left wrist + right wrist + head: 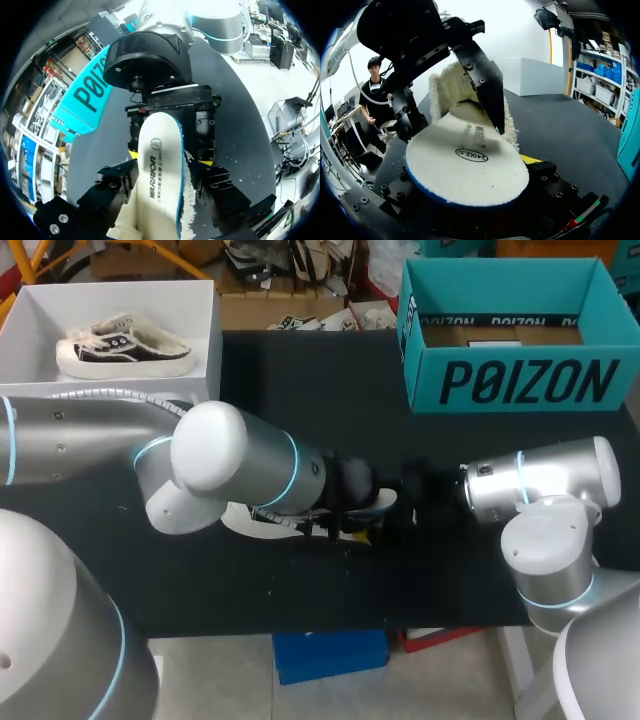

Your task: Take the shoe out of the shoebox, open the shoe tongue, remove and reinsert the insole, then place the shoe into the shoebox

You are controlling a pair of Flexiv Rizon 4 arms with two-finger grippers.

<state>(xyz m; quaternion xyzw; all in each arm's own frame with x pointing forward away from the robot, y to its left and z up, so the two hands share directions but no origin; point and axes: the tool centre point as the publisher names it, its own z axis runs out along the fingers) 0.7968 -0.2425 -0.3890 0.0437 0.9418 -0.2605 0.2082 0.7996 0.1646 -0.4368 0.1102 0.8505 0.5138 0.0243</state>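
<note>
Left hand (162, 195) clamps insole (470, 165); insole hides right hand (170, 145), grip unclear, perhaps touching; teal shoebox (520, 380) beyond.

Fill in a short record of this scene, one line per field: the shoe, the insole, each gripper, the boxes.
shoe: held mid-table, fleece lining showing
insole: partly out of the shoe
left gripper: shut on the shoe
right gripper: at the insole's heel end, grip unclear
white box: far left, second shoe inside
teal box: far right, open
</note>
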